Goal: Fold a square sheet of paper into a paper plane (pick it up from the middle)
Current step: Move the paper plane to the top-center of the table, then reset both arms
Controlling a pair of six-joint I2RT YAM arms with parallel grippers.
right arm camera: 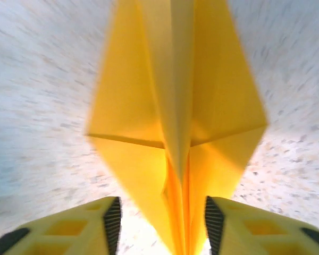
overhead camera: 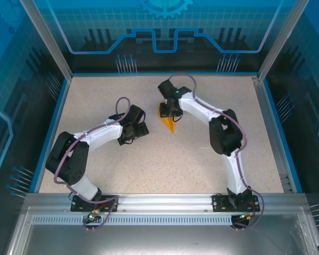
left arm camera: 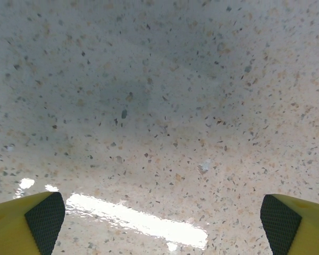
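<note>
Folding looks done to me: paper plane [overhead camera: 168, 121] sits just above centre, right jaws half-open straddling its ridge without pinching, left jaws wide and empty.

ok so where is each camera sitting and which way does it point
top external: fixed above and behind the arm bases, looking down on the table; both arms show, with the paper plane at the right end effector.
left wrist: on the left arm, facing down at the speckled table; the open left end effector has its fingertips in the bottom corners.
right wrist: on the right arm, looking along the paper plane; its fingers flank the folded keel.
shared: top external and right wrist both show the paper plane.
</note>
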